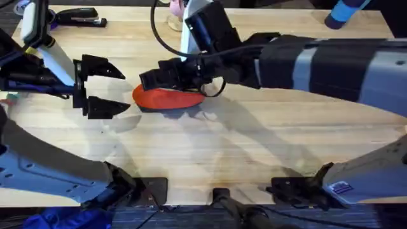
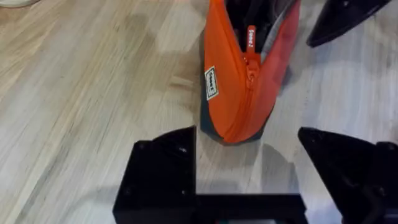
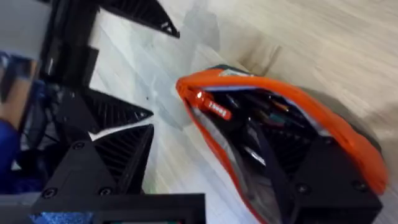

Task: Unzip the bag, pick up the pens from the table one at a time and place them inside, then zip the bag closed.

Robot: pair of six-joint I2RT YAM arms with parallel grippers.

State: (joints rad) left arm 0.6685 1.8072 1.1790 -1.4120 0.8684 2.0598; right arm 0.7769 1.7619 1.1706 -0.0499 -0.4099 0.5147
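While the left pincer (image 1: 107, 87) gapes empty, the right pincer (image 1: 152, 76) spreads with just one finger inside the bag (image 1: 168, 100).

Bag (image 2: 239, 93): orange fabric, dk blue-grey base, orange zip w/ red pull, small white label. Table (image 1: 254, 159): light wood planks. Both grippers black. Stapler (image 1: 79, 17): black.

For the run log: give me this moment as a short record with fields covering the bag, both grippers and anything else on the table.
bag: orange pouch on the table, zip partly open, dark items inside
zip pull: orange tab at the closed end of the opening
left gripper: open, beside the pouch's end, not touching it
right gripper: over the pouch, one finger inside the opening
stapler: black, far left corner
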